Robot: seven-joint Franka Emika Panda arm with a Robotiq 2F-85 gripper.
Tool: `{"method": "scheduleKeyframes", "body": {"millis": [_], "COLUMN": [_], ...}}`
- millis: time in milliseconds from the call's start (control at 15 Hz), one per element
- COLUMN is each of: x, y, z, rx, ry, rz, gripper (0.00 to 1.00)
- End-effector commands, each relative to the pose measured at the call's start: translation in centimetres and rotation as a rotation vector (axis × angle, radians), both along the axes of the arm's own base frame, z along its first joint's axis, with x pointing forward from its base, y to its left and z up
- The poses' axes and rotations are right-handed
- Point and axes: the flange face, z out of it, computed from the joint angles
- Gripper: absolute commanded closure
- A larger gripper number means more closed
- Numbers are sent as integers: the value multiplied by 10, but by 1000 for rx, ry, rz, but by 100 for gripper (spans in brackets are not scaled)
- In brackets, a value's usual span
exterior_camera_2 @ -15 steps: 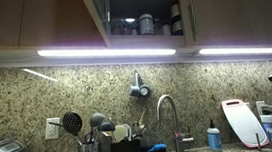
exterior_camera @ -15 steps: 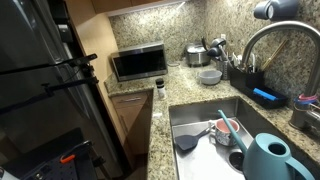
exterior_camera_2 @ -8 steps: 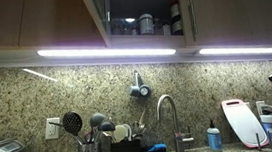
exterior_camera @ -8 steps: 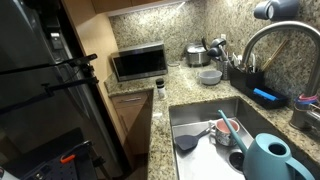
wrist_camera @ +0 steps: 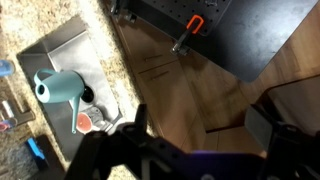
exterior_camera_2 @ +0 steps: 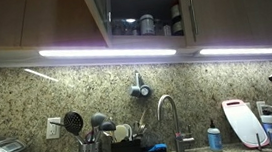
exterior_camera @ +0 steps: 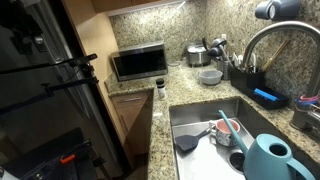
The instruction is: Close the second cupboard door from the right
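Observation:
The open cupboard door (exterior_camera_2: 95, 20) stands edge-on toward the camera in an exterior view. Beside it the cupboard's inside (exterior_camera_2: 143, 21) shows, with jars on a shelf. A closed door (exterior_camera_2: 235, 6) with a metal handle is to its right. My gripper (wrist_camera: 200, 128) shows in the wrist view and at the upper left of the sink view. Its two dark fingers are wide apart with nothing between them. It hangs high above the wooden floor (wrist_camera: 185, 90). The gripper and the cupboard door do not show together in any view.
A sink (exterior_camera: 205, 115) holds dishes and a teal watering can (exterior_camera: 268, 158), which also shows in the wrist view (wrist_camera: 60, 88). A microwave (exterior_camera: 138, 63), a rice cooker (exterior_camera: 197, 54), a faucet (exterior_camera_2: 162, 109) and a utensil holder (exterior_camera_2: 88, 146) stand on the granite counter. A black board with orange clamps (wrist_camera: 200, 22) stands well above the floor.
A pale shape at the top right corner of the cupboard view has left the picture. The dark shape at the upper left of the sink view has shifted slightly.

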Motion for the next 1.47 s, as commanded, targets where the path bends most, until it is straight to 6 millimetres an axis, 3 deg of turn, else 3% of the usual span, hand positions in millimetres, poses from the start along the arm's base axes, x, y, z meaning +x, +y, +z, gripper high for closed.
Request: {"method": "scheduleKeyframes", "body": {"millis": [0, 400, 600, 1267, 1400], "x": [-11, -14, -13, -11, -9], "y": [27, 66, 72, 76, 84], "z": [18, 56, 71, 70, 69], "rx": [11, 184, 281, 291, 281], "ry": [-120, -366, -528, -497, -547], "rz": [156, 373, 400, 412, 443], "gripper": [0, 0, 0, 0, 0]}}
